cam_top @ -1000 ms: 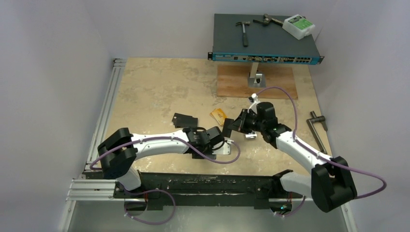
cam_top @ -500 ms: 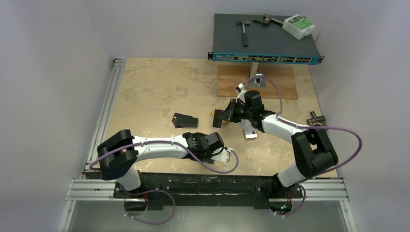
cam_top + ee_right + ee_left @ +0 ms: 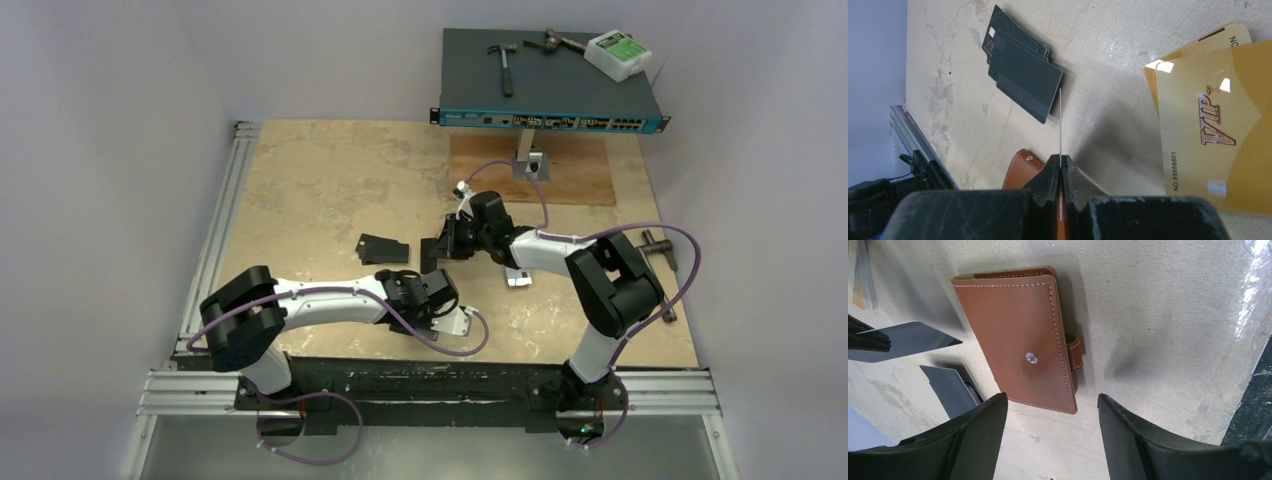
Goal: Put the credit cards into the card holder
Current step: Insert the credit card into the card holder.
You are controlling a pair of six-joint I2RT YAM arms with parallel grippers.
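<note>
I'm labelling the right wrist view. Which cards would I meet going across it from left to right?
Black cards → edge-on card pinched in the right gripper → gold cards.

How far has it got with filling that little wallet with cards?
Nothing looks loaded yet: the card holder lies folded shut on the table, framed by the open left hand. The right hand pinches one card on edge near it. The black cards and gold cards lie loose, waiting.
</note>
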